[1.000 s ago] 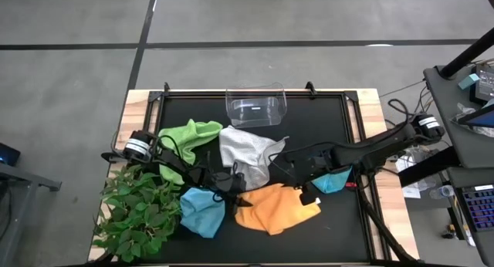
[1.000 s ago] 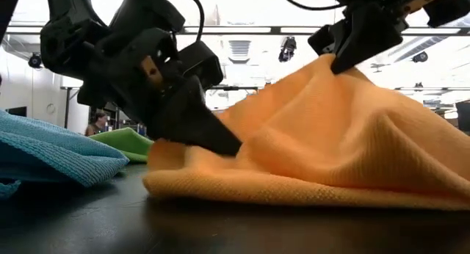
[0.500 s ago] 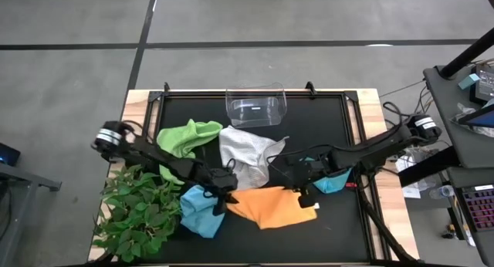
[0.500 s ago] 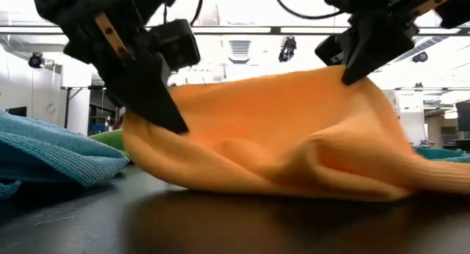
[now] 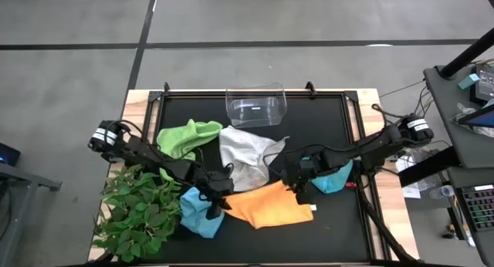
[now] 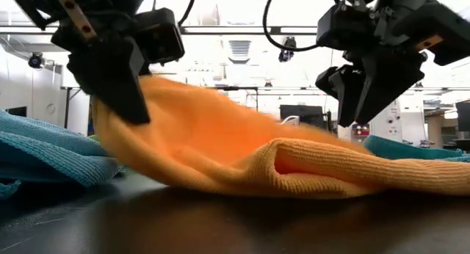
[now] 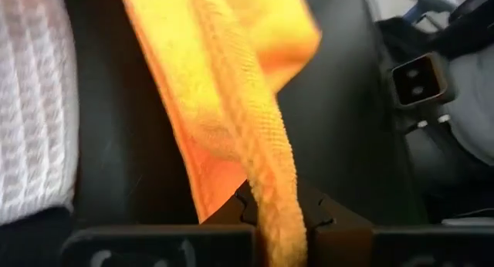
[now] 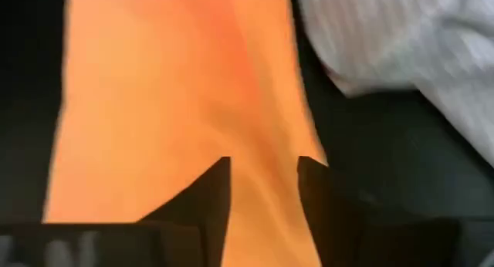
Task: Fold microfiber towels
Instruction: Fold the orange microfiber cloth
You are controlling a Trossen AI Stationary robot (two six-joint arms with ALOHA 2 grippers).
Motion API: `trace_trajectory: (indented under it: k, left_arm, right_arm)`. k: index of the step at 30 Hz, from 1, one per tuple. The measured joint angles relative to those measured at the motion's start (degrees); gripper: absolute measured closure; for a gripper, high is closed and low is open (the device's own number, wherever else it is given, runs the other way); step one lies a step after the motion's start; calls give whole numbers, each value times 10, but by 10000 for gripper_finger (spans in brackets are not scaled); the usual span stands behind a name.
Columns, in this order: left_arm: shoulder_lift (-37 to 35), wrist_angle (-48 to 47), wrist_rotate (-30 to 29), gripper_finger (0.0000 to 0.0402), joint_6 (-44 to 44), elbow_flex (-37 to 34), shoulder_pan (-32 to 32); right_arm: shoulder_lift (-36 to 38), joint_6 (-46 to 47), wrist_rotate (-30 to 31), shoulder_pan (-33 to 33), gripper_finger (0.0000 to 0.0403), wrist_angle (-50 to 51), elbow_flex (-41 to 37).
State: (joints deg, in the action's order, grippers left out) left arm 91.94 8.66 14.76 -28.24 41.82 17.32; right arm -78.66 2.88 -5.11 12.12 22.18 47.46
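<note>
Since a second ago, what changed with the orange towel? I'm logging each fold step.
The left gripper closed on the yellow-orange towel and lifted that edge higher. The right gripper let go: its fingers now hang open above the cloth, whose right side has dropped to the table. The other towels, bin and plant stayed put.

Orange towel [image 5: 270, 206]; blue towel [image 5: 197, 213]; lime towel [image 5: 185, 136].

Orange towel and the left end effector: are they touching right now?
Touching. In the left wrist view the orange towel runs down between the left end effector fingers, pinched there. The low view shows the cloth hanging from it.
</note>
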Motion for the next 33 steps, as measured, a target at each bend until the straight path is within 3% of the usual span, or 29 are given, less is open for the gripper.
trace_trajectory:
  k: [8, 16, 27, 33]
  left_arm:
    - [7, -8, 0, 402, -1, 0, 3]
    - [4, -7, 0, 402, -1, 1, 3]
    - [4, -7, 1, 402, -1, 1, 3]
    - [4, -7, 1, 402, -1, 3, 4]
  right_arm:
    - [2, -24, 1, -61, 172, 27, -32]
    - [-1, -42, -59, -101, 149, -14, -67]
    - [-52, -77, -74, -107, 199, -41, -74]
    - [-51, -90, -71, -107, 283, -44, -74]
